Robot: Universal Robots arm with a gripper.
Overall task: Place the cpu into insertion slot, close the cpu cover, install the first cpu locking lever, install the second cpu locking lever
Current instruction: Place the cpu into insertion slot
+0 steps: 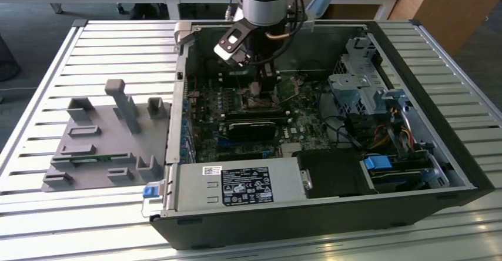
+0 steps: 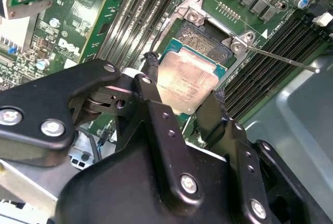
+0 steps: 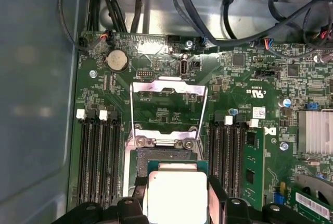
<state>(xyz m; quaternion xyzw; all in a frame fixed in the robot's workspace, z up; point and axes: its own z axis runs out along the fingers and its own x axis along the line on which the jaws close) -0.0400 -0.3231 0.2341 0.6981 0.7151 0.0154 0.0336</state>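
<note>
Slatted tabletop [image 1: 102, 43] is carrying the opened computer case [image 1: 314, 220], laid on its side so the circuit board [image 3: 234, 94] is facing up at me. My hand [image 2: 183, 83] is pinching the cpu [image 2: 190, 75] by two opposite edges, keeping its silver face level. It is hanging over the near part of the insertion slot [image 2: 205, 39]; not yet seated, I judge. Beyond, the cpu cover [image 3: 166, 84] is lying flipped back, leaving the slot free.

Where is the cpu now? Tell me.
In the first wrist view the cpu is held in the gripper, partly over the insertion slot, with the open cpu cover just beyond.
</note>
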